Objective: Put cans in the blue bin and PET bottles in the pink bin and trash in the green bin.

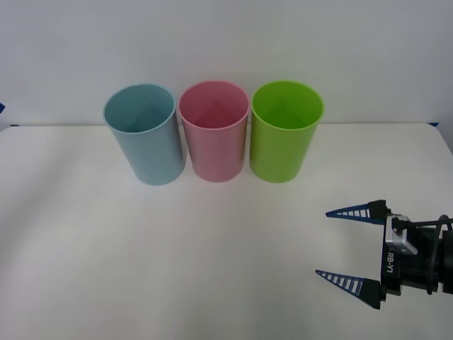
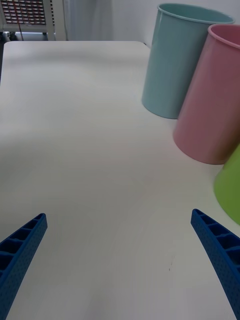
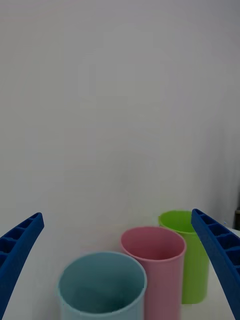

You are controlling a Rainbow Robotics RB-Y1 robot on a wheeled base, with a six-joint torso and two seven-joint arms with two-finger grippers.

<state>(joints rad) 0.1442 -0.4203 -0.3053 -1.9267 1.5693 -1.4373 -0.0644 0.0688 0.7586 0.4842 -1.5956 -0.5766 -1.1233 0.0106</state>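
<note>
White table [image 1: 141, 269], pale wall [image 1: 226, 42]

Your right claw [image 1: 341, 244] is cut off at the front view's right edge, arm unseen. In the right wrist view, the green bin [image 2: 231, 192] is clipped by the edge.

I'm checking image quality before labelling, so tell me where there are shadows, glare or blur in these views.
Front view: even light, soft shadows beside the blue bin, pink bin and green bin; no glare. Right wrist view: open right gripper sharp, faint table shadows. Left wrist view: open left gripper, bins slightly soft.
</note>
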